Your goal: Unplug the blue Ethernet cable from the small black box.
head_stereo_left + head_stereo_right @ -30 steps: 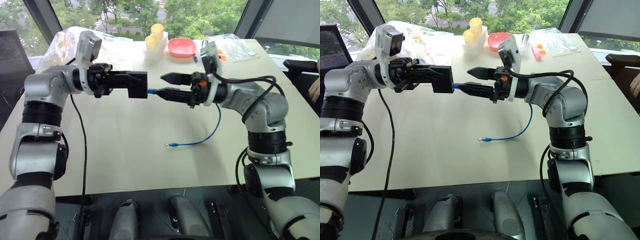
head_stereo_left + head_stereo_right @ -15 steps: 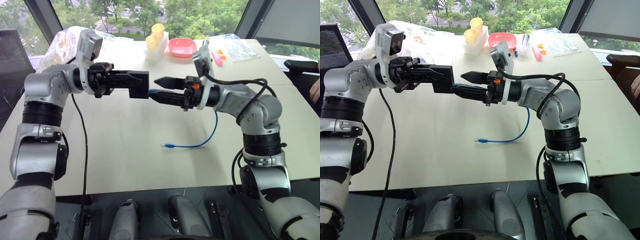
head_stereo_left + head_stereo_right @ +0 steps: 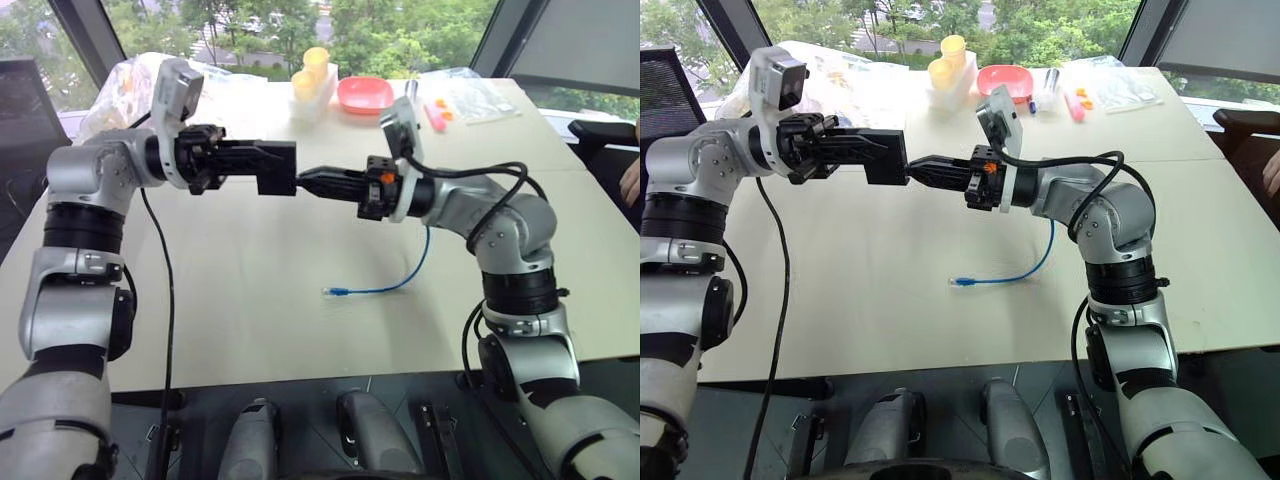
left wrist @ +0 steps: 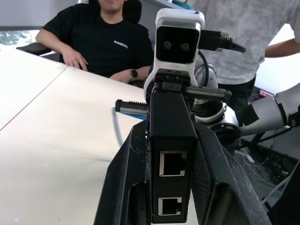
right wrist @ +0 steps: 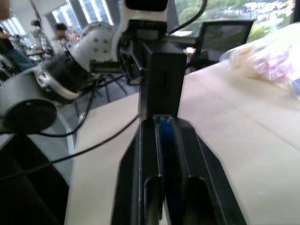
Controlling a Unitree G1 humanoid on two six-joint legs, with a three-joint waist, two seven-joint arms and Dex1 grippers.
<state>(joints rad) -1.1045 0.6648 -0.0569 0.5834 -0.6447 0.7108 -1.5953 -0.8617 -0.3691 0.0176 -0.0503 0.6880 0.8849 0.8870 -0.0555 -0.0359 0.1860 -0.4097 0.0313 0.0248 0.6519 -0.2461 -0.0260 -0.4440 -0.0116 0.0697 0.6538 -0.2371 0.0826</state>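
Pinching blue Ethernet cable [image 5: 164, 129] w/ right gripper [image 3: 312, 182]; left gripper [image 3: 262, 167] clamps small black box [image 3: 276, 168]

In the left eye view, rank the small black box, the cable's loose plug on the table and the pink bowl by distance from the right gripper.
1. small black box: touching the right gripper tip, held by the left gripper.
2. loose plug: on the table below.
3. pink bowl: at the far edge.
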